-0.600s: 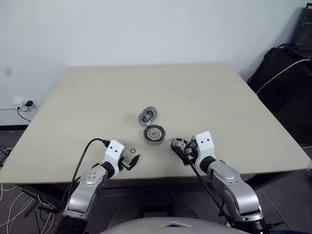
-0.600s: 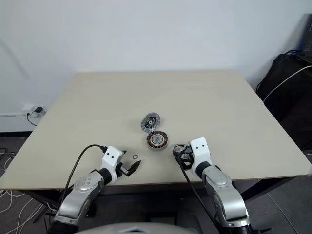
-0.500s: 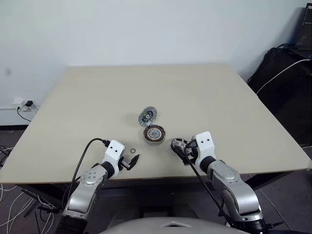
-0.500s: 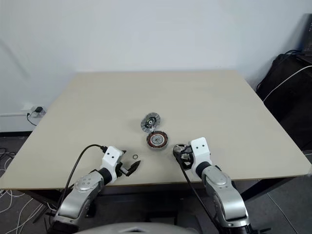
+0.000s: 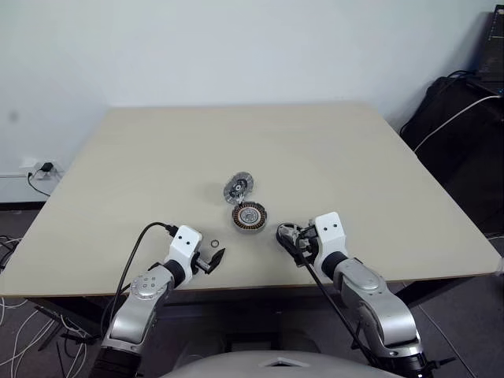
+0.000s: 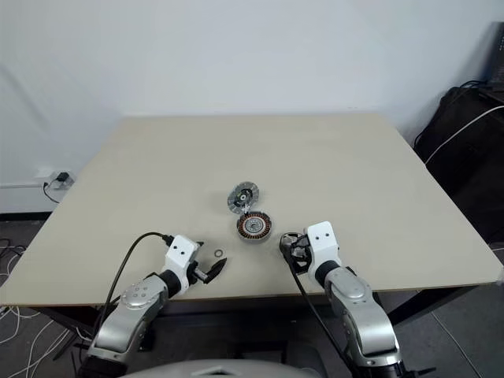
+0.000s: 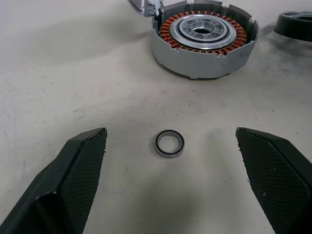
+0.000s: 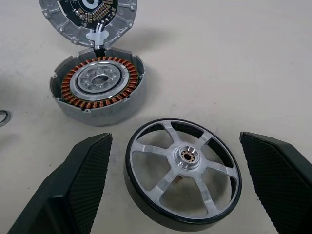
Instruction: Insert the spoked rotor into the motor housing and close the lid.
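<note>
Your right gripper, fingers spread wide and empty, already straddles the rotor lying flat; the housing sits just beyond it.

The motor housing lies flat on the tabletop, open, its copper windings ringing a pale metal centre. The lid, hinged at the housing's 12 o'clock, stands tilted open. The spoked rotor, black-rimmed with silver spokes, lies flat at the housing's 4 o'clock, just apart.
</note>
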Controlling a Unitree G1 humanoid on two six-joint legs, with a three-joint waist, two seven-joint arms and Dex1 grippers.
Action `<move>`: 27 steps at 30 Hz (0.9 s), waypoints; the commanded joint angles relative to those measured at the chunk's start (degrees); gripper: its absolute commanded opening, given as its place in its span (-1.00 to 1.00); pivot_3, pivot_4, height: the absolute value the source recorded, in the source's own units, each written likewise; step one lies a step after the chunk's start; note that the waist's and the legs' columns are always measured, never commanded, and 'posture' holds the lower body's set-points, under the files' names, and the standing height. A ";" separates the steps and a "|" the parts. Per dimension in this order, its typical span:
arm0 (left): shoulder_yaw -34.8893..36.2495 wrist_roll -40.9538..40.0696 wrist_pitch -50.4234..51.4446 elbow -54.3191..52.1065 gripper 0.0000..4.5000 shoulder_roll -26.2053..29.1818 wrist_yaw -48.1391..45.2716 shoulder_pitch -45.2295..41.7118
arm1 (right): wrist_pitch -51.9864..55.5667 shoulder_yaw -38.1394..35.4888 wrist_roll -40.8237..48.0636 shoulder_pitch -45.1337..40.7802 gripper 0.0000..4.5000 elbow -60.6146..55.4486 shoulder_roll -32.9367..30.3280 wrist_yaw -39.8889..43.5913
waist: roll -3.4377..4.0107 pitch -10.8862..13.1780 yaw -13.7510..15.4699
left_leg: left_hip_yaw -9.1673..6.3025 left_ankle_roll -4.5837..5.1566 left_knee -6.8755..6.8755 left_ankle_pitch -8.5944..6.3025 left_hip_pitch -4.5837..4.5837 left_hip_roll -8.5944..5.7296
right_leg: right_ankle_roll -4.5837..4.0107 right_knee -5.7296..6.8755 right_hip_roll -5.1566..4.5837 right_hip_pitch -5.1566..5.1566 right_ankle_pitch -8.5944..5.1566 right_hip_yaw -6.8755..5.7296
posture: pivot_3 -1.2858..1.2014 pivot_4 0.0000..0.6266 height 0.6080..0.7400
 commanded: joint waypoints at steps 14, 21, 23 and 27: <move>-1.08 2.25 -1.09 8.02 0.98 -2.63 3.46 -5.89 | -2.20 0.02 0.17 -0.65 0.98 -0.98 0.77 0.54 | -0.02 0.01 0.03 | 0.00 0.00 0.00 0.01 -0.01 -0.01 | 0.02 -0.01 0.00 -0.02 0.01 -0.01 | 0.03 -1.00 1.00; -1.66 2.93 -1.07 12.27 0.98 -3.04 3.46 -7.89 | -2.37 -0.06 0.07 -0.41 0.98 -1.19 1.13 0.36 | -0.01 0.01 0.05 | -0.01 -0.02 0.02 0.02 0.00 0.00 | 0.04 0.00 0.00 0.00 0.03 -0.01 | 0.03 -1.00 1.00; -1.60 3.19 -0.42 12.83 0.98 -3.01 3.82 -8.12 | -2.44 -0.16 0.08 -0.30 0.98 -1.27 1.20 0.35 | -0.01 0.00 0.07 | -0.01 -0.02 0.04 0.02 0.00 -0.01 | 0.05 0.00 0.00 0.02 0.03 -0.01 | 0.03 -1.00 1.00; -1.13 3.36 0.88 13.20 0.91 -3.09 4.74 -8.26 | -2.48 -0.28 0.11 -0.20 1.00 -1.34 1.37 0.19 | 0.01 -0.01 0.06 | -0.01 -0.05 0.06 0.03 0.02 0.00 | 0.06 0.02 0.00 0.05 0.04 -0.01 | 0.03 -1.00 1.00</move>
